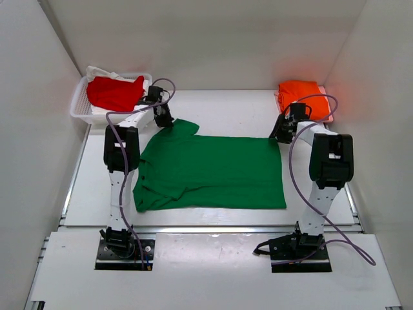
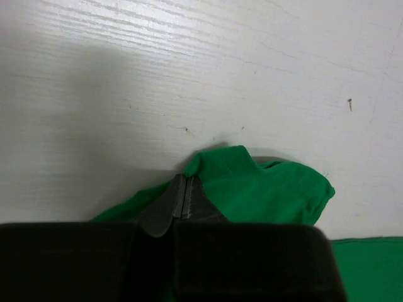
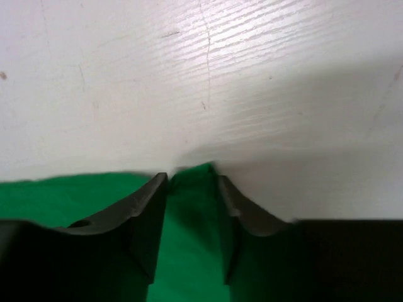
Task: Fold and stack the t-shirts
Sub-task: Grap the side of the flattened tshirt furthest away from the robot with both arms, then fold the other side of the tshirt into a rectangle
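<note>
The green t-shirt (image 1: 213,171) lies spread on the table (image 1: 226,106), one sleeve (image 2: 252,182) bunched. Only the left wrist view shows the left gripper (image 2: 184,200) clamped on that sleeve. The right wrist view shows the right gripper (image 3: 190,178) apart, straddling the shirt's far-right corner. Past the sleeve a basket (image 1: 79,106) holds the red t-shirt (image 1: 116,92); past that corner sits the folded orange t-shirt (image 1: 300,90).
</note>
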Controlling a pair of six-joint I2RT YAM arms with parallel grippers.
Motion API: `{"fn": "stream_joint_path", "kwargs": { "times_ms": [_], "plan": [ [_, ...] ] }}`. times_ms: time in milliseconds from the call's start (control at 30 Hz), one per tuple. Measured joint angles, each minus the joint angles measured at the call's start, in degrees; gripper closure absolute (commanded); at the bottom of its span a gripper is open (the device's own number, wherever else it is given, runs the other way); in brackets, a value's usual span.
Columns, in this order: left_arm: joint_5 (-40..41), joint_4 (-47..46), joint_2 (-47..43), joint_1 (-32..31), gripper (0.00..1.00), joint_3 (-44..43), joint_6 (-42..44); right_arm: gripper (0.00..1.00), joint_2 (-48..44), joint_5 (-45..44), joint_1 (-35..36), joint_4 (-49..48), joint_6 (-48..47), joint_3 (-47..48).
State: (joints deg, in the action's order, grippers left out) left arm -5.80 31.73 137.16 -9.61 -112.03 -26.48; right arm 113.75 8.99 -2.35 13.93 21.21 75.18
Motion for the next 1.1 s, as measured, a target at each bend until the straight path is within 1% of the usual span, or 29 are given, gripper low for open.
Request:
{"fn": "stream_joint_path", "kwargs": {
  "times_ms": [33, 100, 133, 300, 433, 600, 733, 900, 1100],
  "plan": [
    [-0.42, -0.70, -0.50, 0.11, 1.00, 1.01, -0.13, 0.82, 0.57, 0.02, 0.20, 0.04, -0.11, 0.50],
    [-1.20, -1.68, -0.98, 0.28, 1.00, 2.08, -0.44, 0.99, 1.36, 0.31, 0.52, 0.09, 0.13, 0.72],
    [-1.68, -1.95, -0.98, 0.42, 1.00, 2.19, -0.59, 1.00, 1.44, 0.48, 0.52, 0.07, 0.13, 0.72],
    [-4.28, -2.47, -1.36, 1.25, 1.00, 3.13, -1.25, 1.00, 1.46, 1.49, 0.39, 0.07, 0.24, 0.70],
    [-5.68, -3.15, -4.94, 1.92, 1.00, 7.82, -1.40, 1.00, 1.36, 3.04, -0.46, -1.01, -0.07, 0.26],
    [-6.60, -5.49, -13.77, 2.86, 1.00, 16.31, -1.66, 1.00, 0.39, 5.38, -3.32, -1.60, -0.46, -0.63],
    [-7.45, -7.28, -20.85, 3.72, 1.00, 21.70, -1.84, 1.00, -2.19, 7.67, -5.38, -1.86, -0.55, -2.08],
    [-7.82, -8.59, -29.16, 4.11, 1.00, 31.12, -1.73, 1.00, -8.24, 9.86, -6.03, -2.69, -1.51, -6.34],
    [-7.50, -7.72, -38.80, 4.22, 1.00, 43.10, -0.81, 1.00, -16.63, 12.68, -5.81, -3.52, -2.40, -14.60]
  ]
}}
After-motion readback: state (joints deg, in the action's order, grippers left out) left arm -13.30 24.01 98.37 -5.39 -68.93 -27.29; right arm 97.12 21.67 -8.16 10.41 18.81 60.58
